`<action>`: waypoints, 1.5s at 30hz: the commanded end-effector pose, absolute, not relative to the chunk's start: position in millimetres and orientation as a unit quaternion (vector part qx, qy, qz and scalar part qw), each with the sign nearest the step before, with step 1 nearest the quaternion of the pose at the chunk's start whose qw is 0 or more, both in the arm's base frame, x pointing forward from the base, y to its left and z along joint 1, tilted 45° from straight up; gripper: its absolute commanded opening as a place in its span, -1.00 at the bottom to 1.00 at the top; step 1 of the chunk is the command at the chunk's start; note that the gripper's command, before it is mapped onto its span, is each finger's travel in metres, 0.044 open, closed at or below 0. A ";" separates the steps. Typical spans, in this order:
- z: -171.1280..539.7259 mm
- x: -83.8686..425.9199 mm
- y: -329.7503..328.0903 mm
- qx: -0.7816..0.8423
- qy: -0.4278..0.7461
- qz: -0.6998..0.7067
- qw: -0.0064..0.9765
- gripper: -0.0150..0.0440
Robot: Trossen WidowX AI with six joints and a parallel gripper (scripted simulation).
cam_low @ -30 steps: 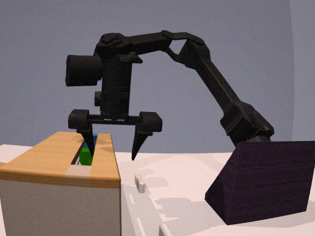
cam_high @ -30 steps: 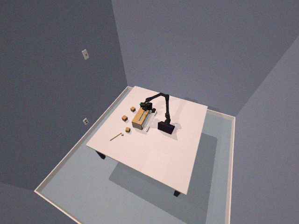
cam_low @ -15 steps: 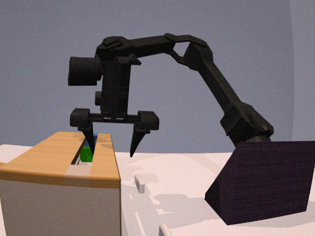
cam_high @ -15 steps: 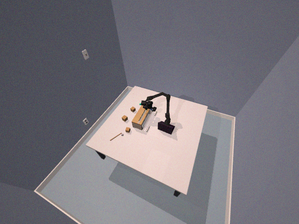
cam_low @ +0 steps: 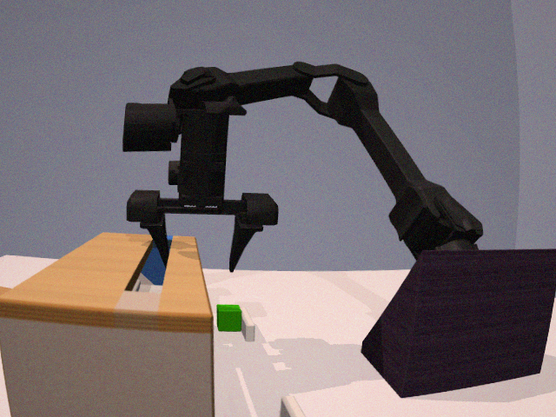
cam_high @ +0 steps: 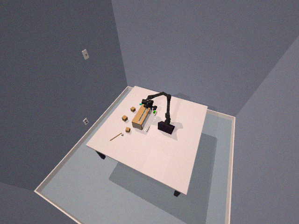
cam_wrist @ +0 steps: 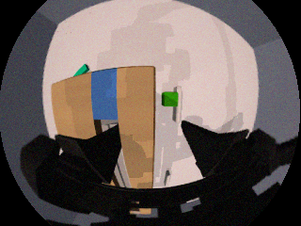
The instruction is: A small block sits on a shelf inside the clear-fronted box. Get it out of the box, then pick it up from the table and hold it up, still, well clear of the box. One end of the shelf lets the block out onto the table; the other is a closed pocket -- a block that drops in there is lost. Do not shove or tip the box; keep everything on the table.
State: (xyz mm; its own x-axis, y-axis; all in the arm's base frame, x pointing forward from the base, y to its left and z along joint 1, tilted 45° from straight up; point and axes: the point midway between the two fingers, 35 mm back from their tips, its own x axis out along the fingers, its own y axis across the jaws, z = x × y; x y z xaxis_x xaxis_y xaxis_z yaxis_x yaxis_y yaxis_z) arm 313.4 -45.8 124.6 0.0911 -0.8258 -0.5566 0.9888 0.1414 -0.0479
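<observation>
Green marks the block (cam_high: 154,111) (cam_low: 228,318) (cam_wrist: 169,99), which lies outside the box (cam_high: 140,115) (cam_low: 182,372) (cam_wrist: 136,89), just beside its front and close against a small pale rail (cam_high: 155,113) (cam_low: 248,325) (cam_wrist: 178,104). The claw (cam_high: 151,107) (cam_low: 199,269) (cam_wrist: 154,123) is released, nothing between its fingers — one stands over the slot in the box's top, the other past the front edge, above the desk (cam_high: 164,154) (cam_low: 340,309) (cam_wrist: 202,38). From the claw, the block sits lower and off toward the blue patch (cam_high: 151,108) (cam_low: 155,264) (cam_wrist: 104,94) end, on the side of the outer finger.

Getting it out looks done; the pick is the step in hand. To do it well, the claw should first clear the slot, staying high, and shift outward until it is centred over the block. The box wall and the rail leave little room on either side, so turning the fingers to close along the box's length seems wiser than straddling across it. Then come straight down, shut gently, lift straight up — and only then move away from the box.
</observation>
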 end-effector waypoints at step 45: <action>149.9 278.2 -85.2 0.777 -0.140 -0.497 0.360 0.47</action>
